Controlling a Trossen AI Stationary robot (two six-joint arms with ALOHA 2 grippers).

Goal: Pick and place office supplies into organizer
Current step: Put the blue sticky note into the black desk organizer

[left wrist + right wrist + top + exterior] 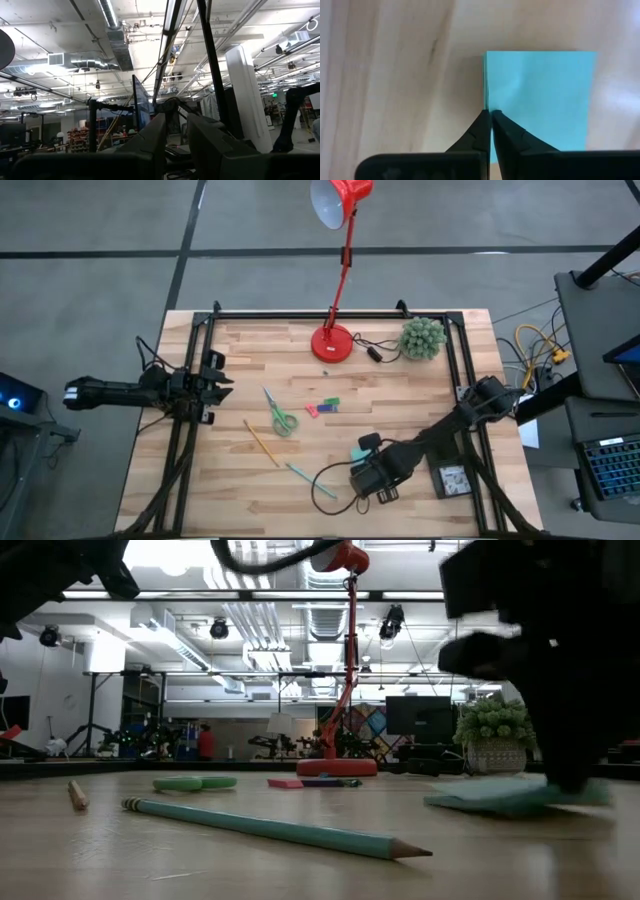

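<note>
Sticky-note pad (537, 95), light teal, lies flat on the wooden table (250, 480) at the front right, with the right gripper (491, 116) down on its near-left corner. Fingers are closed tight together over the pad's edge; whether they actually pinch any sheets I can't tell. Judged light, thin and flexible: loose top sheets could peel or bend, so a grip across the bound edge of the whole stack looks safer than a corner nip. Roughly rectangular, slightly longer along the line running away from the gripper; no real pointing end. Black organizer tray in view at the table's right side, partly under the right arm. Left gripper (215, 385) waits at the table's left edge, fingers only slightly apart, holding nothing.
</note>
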